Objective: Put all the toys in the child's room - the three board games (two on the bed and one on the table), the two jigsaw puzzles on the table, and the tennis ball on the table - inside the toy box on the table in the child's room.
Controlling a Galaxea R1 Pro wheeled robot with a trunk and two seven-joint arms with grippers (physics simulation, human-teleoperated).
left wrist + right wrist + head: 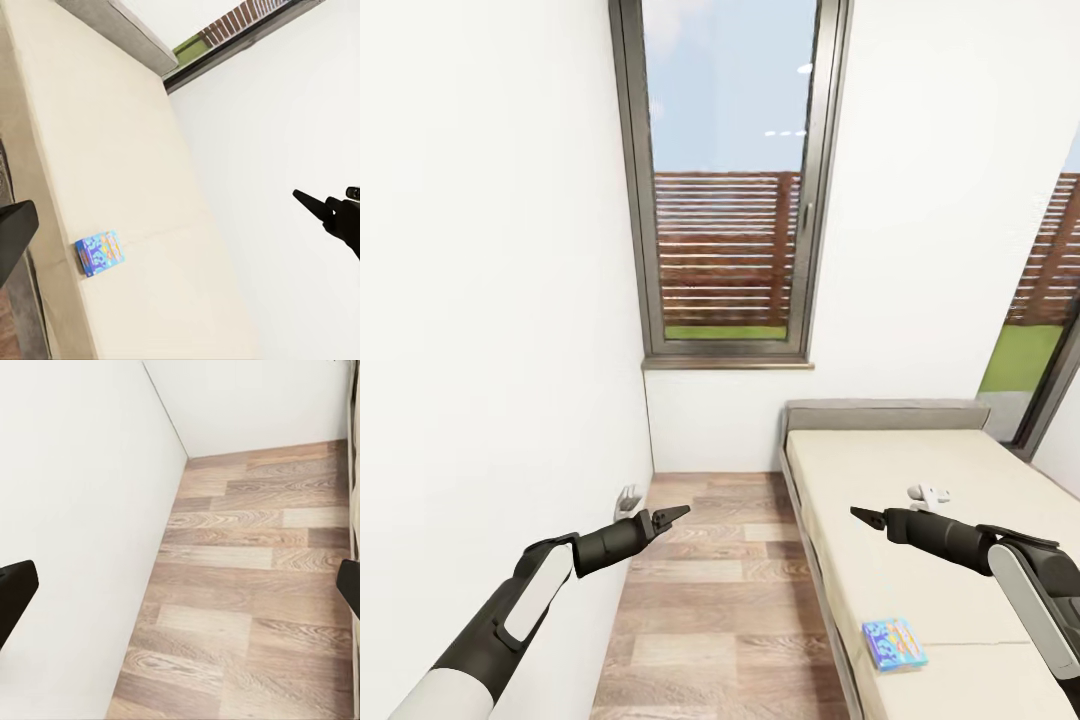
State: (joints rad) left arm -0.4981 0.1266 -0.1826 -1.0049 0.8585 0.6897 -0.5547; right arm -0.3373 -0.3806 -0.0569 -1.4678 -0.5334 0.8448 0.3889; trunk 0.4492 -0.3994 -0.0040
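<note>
no readable text, blue board game (894,643) print on bed too small to read

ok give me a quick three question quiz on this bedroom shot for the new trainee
1. True or false: the blue game box lies on the bed, near the edge that faces the wood floor.
2. Multiple choice: what is each arm holding? A) the left gripper holds the box; B) the right gripper holds the box; C) both are free of any load.
3. Fill in: the tall window on the far wall looks out on a brown slatted ____.

Key
1. True.
2. C. Both arms hang in the air, the left over the floor, the right over the bed, with nothing between the fingers.
3. Fence.
</note>
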